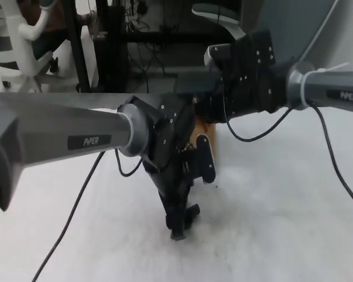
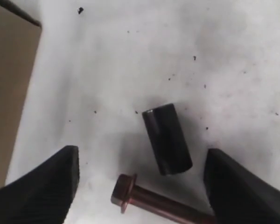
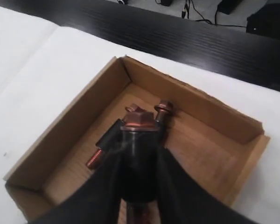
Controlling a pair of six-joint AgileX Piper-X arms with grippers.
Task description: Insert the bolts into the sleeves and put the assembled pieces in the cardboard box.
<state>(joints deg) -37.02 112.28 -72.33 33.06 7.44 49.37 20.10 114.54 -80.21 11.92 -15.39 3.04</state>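
Observation:
My left gripper (image 2: 142, 156) hangs open just above the white bench, pointing down (image 1: 179, 226). Between its fingers lies a black sleeve (image 2: 167, 139) on its side, and a copper bolt (image 2: 151, 201) lies loose beside the sleeve's near end. My right gripper (image 3: 139, 158) is shut on an assembled piece (image 3: 136, 135), a black sleeve with a copper bolt head on top, held over the open cardboard box (image 3: 191, 154). More assembled pieces (image 3: 107, 142) lie on the box floor below it. In the high view, the right arm (image 1: 247, 76) is above the box (image 1: 205, 138).
One wall of the box (image 2: 9, 93) is close beside my left gripper. The two arms come close together near the box in the high view. White bench surface (image 1: 282, 205) spreads to the front and right. A black strip (image 3: 177, 37) runs behind the box.

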